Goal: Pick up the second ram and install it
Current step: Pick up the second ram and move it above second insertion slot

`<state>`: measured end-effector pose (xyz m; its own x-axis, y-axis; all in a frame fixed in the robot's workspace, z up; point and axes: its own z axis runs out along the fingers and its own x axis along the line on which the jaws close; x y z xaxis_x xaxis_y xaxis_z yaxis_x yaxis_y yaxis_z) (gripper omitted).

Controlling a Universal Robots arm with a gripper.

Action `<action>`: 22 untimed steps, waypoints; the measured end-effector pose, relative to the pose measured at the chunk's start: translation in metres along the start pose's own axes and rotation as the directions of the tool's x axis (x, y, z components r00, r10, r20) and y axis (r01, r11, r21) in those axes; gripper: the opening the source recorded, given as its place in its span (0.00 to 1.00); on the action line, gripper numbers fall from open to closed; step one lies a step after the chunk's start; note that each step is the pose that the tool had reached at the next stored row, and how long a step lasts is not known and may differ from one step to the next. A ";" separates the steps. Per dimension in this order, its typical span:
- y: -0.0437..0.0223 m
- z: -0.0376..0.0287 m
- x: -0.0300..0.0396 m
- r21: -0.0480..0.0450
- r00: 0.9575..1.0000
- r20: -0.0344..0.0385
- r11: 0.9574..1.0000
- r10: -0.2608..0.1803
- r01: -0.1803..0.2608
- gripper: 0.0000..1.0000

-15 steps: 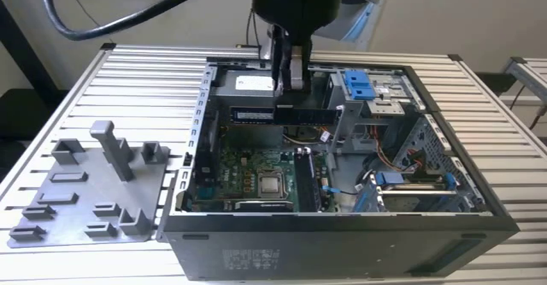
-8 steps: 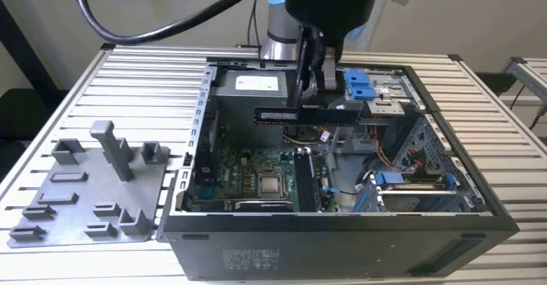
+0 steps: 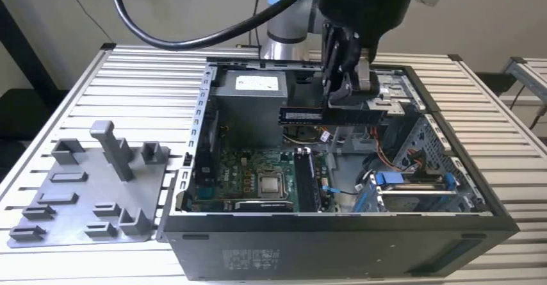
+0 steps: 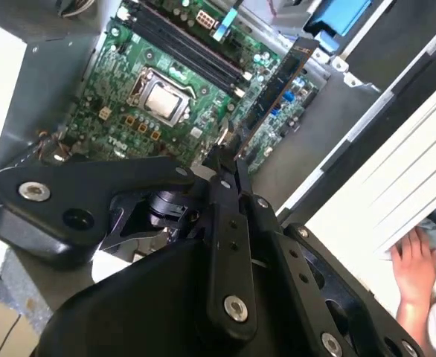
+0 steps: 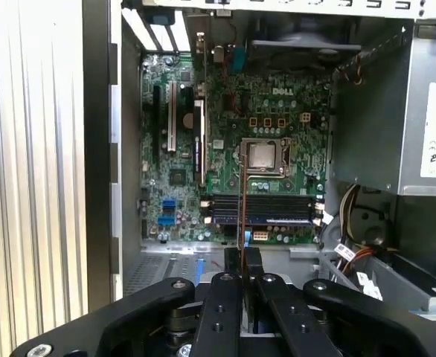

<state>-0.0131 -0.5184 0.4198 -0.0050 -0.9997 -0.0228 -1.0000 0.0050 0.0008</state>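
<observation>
Slatted table point(image 3: 145, 80), open computer case point(image 3: 342, 240), end effector point(image 3: 349, 105) clamped on second ram point(image 3: 301, 114)

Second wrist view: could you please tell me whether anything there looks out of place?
A person's hand lies at the table's edge beside the case, which seems odd for a robot's work area. Otherwise nothing stands out: the gripper holds the ram over the motherboard.

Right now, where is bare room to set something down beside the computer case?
Bare slatted table lies beyond the grey fixture plate, and along the case on the exterior view's right. Inside the case is crowded: motherboard, cables, and the claw above holding the second ram.
</observation>
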 end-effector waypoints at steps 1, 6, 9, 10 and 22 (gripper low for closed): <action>-0.0042 0.0000 0.0000 0.000 1.000 0.000 1.000 0.000 0.000 0.14; -0.0196 0.0000 -0.0001 0.000 1.000 0.000 1.000 0.000 0.000 0.14; -0.0211 0.0000 -0.0002 0.000 1.000 0.000 1.000 0.000 0.000 0.14; -0.0211 0.0000 -0.0002 0.000 1.000 0.000 1.000 0.000 0.000 0.14; -0.0165 0.0004 -0.0120 0.000 1.000 0.000 1.000 0.006 -0.006 0.14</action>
<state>0.0035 -0.5065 0.4197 -0.0105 -0.9997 -0.0232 -0.9999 0.0105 0.0010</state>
